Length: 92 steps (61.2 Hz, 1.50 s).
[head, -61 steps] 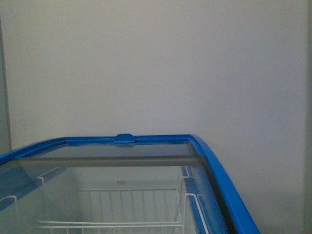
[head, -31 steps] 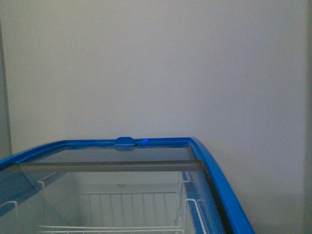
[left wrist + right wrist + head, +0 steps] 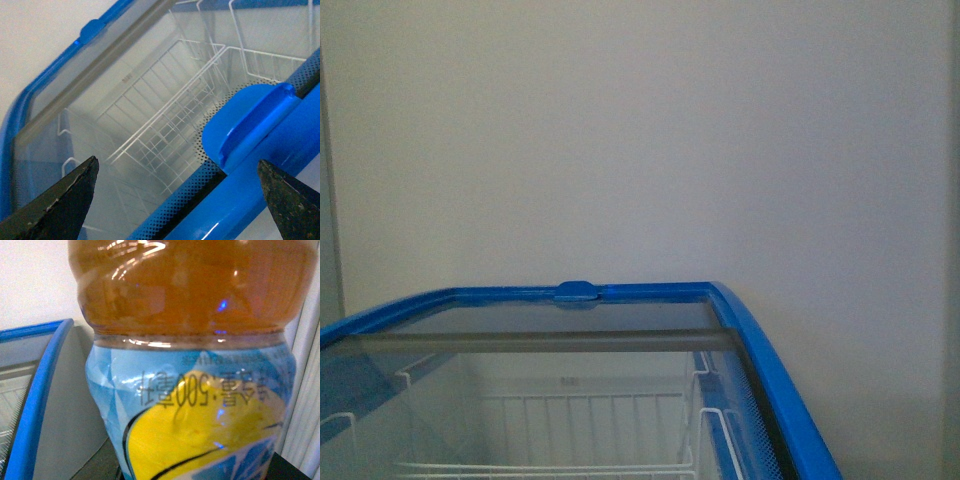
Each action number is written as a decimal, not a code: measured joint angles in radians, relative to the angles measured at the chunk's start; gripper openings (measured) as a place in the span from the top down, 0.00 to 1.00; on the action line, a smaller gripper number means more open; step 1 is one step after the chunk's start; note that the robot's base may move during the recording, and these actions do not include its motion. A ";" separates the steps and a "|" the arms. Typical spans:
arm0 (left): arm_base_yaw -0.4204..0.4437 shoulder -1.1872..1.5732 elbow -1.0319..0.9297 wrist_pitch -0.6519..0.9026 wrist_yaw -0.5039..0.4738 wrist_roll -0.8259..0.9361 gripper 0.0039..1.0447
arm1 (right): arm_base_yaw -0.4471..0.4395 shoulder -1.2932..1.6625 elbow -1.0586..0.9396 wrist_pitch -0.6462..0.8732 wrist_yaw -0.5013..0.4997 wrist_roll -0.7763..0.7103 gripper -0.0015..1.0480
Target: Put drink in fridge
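Over the fridge [image 3: 250,190] rim, the left end effector [image 3: 176,162] hangs wide and empty near the glass lid [image 3: 520,341]. The drink [image 3: 190,305] sits outside the fridge, beside its rim, probably gripped, though the right end effector's state cannot be told. Risk: the bottle strikes the lid or rim if the opening is too narrow.

upside-down print on the blue and yellow label [image 3: 200,440] of the drink [image 3: 190,300], at 12 o'clock of its yellow patch: "500" between blurred characters

Glossy clear plastic drink [image 3: 190,305]; glossy fridge [image 3: 767,372] rim; wire basket [image 3: 170,117]
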<state>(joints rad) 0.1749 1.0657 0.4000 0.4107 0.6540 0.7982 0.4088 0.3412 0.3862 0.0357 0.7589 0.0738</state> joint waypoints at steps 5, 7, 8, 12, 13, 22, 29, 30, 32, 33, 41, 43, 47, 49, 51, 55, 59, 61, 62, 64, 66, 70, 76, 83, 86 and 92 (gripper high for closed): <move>-0.014 0.023 0.014 -0.044 0.002 0.030 0.08 | 0.000 0.000 0.000 0.000 0.000 0.000 0.65; -0.019 0.031 0.019 -0.058 0.002 0.040 0.08 | 0.000 0.000 0.000 0.000 0.000 0.000 0.65; -0.024 0.039 0.024 -0.064 0.002 0.048 0.08 | 0.000 0.000 0.000 0.000 0.000 0.000 0.65; -0.040 0.065 0.040 -0.066 0.000 0.052 0.08 | 0.000 0.000 0.000 0.000 0.000 0.000 0.65; -0.045 0.072 0.045 -0.065 0.000 0.053 0.08 | 0.000 0.000 0.000 0.000 0.000 0.000 0.65; -0.073 0.121 0.080 -0.051 -0.016 0.059 0.08 | 0.000 0.000 0.000 0.000 0.000 0.000 0.65; -0.099 0.188 0.121 -0.021 -0.039 0.070 0.08 | 0.000 0.000 0.000 0.000 0.000 0.000 0.65; -0.103 0.202 0.129 -0.016 -0.043 0.072 0.08 | 0.000 0.000 0.000 0.000 0.000 0.000 0.65; -0.108 0.224 0.145 -0.014 -0.050 0.076 0.08 | 0.000 0.000 0.000 0.000 0.000 0.000 0.65; -0.109 0.242 0.157 -0.012 -0.040 0.079 0.08 | 0.000 0.000 0.000 0.000 0.000 0.000 0.65; -0.130 0.351 0.241 0.027 -0.043 0.085 0.08 | 0.000 0.000 0.000 0.000 -0.001 0.000 0.65; -0.138 0.385 0.277 0.039 -0.058 0.086 0.08 | 0.000 0.000 0.000 0.000 -0.002 0.000 0.65; -0.148 0.438 0.341 0.039 -0.071 0.100 0.08 | 0.000 0.000 0.000 0.000 -0.002 0.000 0.65; -0.154 0.463 0.375 0.038 -0.079 0.109 0.08 | 0.000 0.000 0.000 0.000 0.000 0.000 0.65; -0.160 0.495 0.415 0.036 -0.091 0.117 0.08 | 0.000 0.000 0.000 0.000 0.000 0.000 0.65; -0.170 0.540 0.470 0.054 -0.119 0.124 0.08 | 0.000 0.000 0.000 0.000 0.000 0.000 0.65; -0.180 0.584 0.528 0.065 -0.154 0.128 0.08 | 0.000 0.000 0.000 0.000 -0.001 0.000 0.65; -0.189 0.619 0.574 0.074 -0.183 0.133 0.08 | 0.000 0.000 0.000 0.000 -0.002 0.000 0.65; -0.193 0.637 0.598 0.075 -0.197 0.134 0.08 | 0.000 0.000 0.000 0.000 -0.002 0.000 0.65; -0.202 0.670 0.645 0.074 -0.217 0.138 0.08 | 0.000 0.000 0.000 0.000 0.000 0.000 0.65; -0.208 0.695 0.678 0.074 -0.230 0.143 0.08 | 0.000 0.000 0.000 0.000 0.000 0.000 0.65; -0.224 0.759 0.767 0.074 -0.268 0.162 0.08 | 0.000 0.000 0.000 0.000 0.000 0.000 0.65; -0.243 0.842 0.884 0.081 -0.322 0.161 0.08 | 0.000 0.000 0.000 0.000 -0.001 0.000 0.65; -0.259 0.919 0.963 0.177 -0.410 0.103 0.08 | 0.000 0.000 0.000 0.000 0.000 0.000 0.65; -0.259 0.922 0.959 0.206 -0.426 0.060 0.08 | 0.000 0.000 0.000 0.000 0.000 0.000 0.65; -0.259 0.903 0.936 0.220 -0.446 -0.030 0.08 | 0.000 0.000 0.000 0.000 0.000 0.000 0.65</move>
<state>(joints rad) -0.0845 1.9686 1.3357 0.6304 0.2077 0.7685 0.4088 0.3412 0.3862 0.0357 0.7586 0.0734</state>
